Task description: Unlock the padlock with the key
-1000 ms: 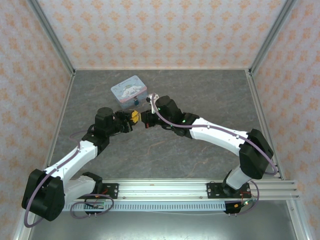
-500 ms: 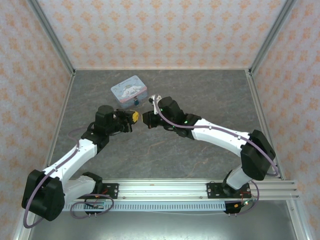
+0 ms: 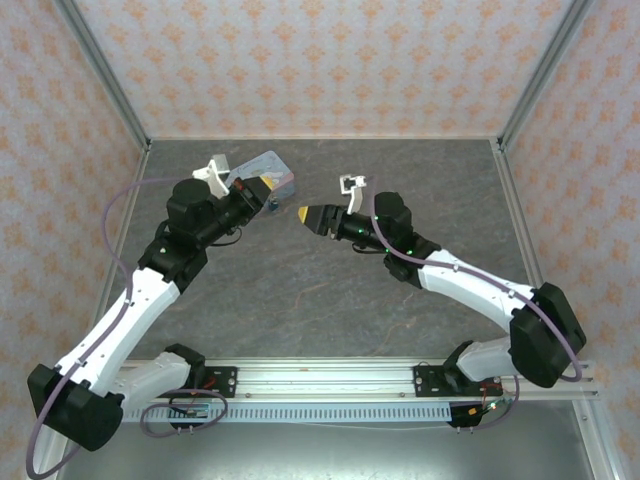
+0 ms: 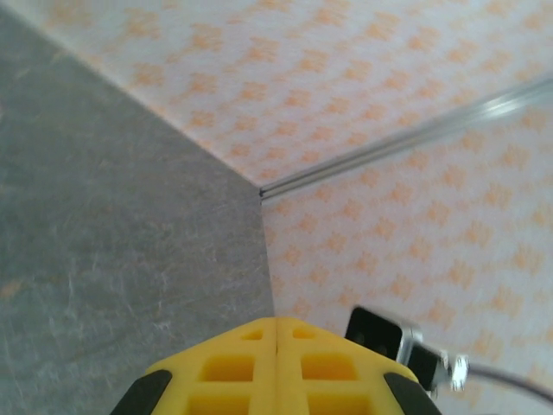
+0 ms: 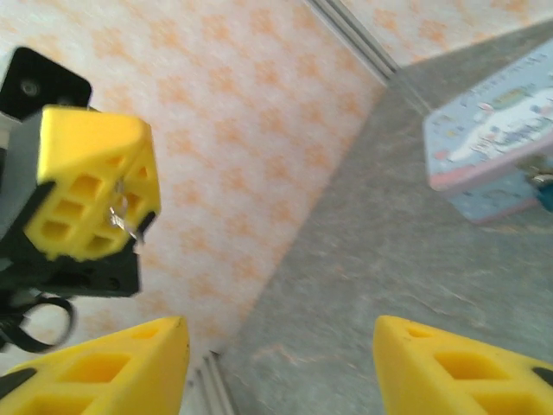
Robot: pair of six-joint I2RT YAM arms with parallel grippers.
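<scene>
Pinching a small silvery key [image 5: 124, 219] between its yellow fingers [image 5: 86, 177], the left gripper [image 4: 276, 346] is closed tight, pads pressed flush, and held up off the floor. The right gripper [image 5: 278, 337] faces it with its fingers spread wide, gripping nothing. The teal padlock [image 5: 545, 192] sits at the front of the light blue cartoon tin [image 5: 492, 130] — on the grey floor [image 5: 371, 251].

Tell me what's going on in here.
The robot is working on unlocking a padlock. Its left hand is shut on the small silvery key, which pokes out from its fingertips. The right hand is open and empty, facing the left one. The padlock sits by the cartoon tin, with neither hand on it.
</scene>
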